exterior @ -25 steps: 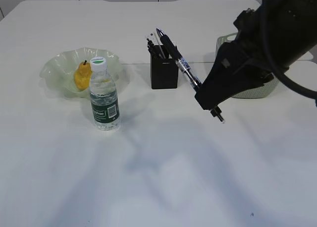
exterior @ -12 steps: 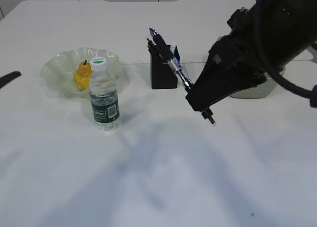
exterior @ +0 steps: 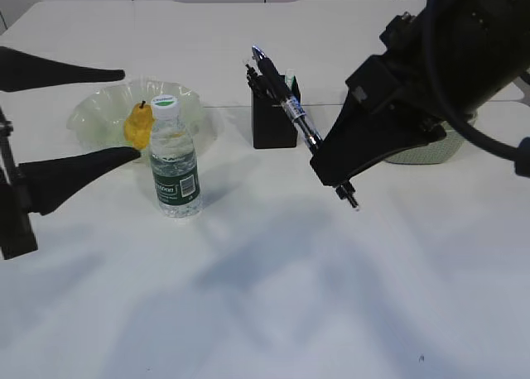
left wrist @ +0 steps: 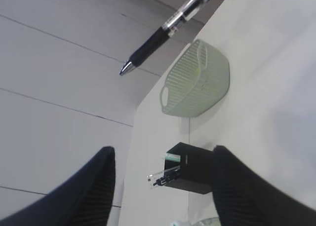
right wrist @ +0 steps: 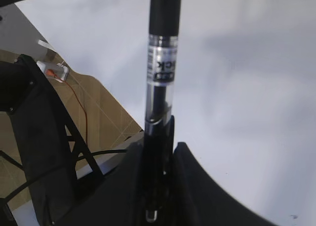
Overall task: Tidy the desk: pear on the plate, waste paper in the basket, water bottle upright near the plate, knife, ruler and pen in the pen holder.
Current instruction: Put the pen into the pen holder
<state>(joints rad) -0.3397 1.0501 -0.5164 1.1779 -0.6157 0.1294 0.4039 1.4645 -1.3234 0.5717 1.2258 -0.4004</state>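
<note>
the pen (exterior: 286, 100) is being held clamped between the fingers of the right gripper (exterior: 339, 176), tilted so that its tip is pointing up and away over the pen holder (exterior: 275, 118), with its rear end sticking out below the jaws; in the right wrist view the barrel (right wrist: 162, 63) is being pinched at its lower part, which leaves most of its length free for lowering into the cup. the pen holder, taken here as the landmark, is already being occupied by at least two slim items, one clear and one dark, though which is the ruler and which the knife cannot be told. to the right of the pen holder and a little behind it the basket (exterior: 431, 151) is being largely hidden by the right arm; its contents cannot be judged. well to the left of the pen holder the plate (exterior: 95, 118) is being used to carry the pear (exterior: 137, 127), and the water bottle (exterior: 175, 160) is being left upright just in front of the plate. the left gripper (exterior: 83, 118) is being brought in spread apart and empty, far to the left of the pen holder, near the plate and the water bottle. the pen is judged to be the last item, and it seems to need turning more upright before being released.
</note>
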